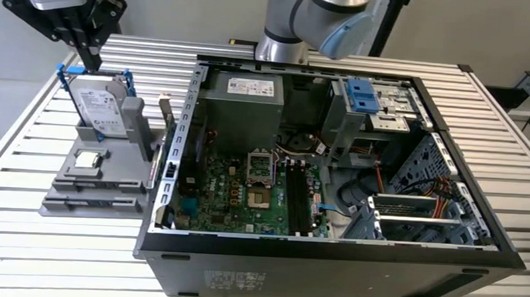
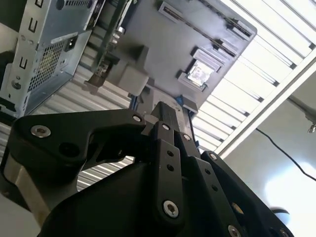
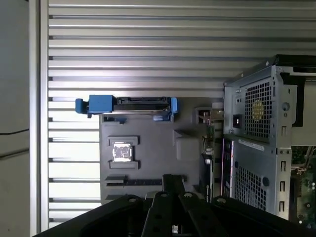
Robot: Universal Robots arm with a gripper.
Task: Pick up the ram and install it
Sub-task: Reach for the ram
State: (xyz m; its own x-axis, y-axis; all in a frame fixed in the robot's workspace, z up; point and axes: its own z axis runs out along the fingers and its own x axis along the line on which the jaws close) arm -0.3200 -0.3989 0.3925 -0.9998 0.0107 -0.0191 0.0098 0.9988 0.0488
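There are two rams. They stand on their long edges in the slots at the front of the grey holder [image 1: 84, 181]. An expansion card is in the thin gap between the holder and the wall of the open computer case [image 1: 332, 249]. There is little room on either side of it.

The holder also has one hard drive [image 1: 97, 107] in a blue bracket, standing up. One small square silver chip [image 1: 87, 159] lies flat on it. The drive has a white label, but the words are too small to tell.

My gripper [image 1: 91, 64] hangs over the top edge of the hard drive, apart from the rams. Its fingers look pressed together with nothing between them.

All of this sits on one slatted worktop [image 1: 10, 245]. There are bare slats behind the holder and in front of it.
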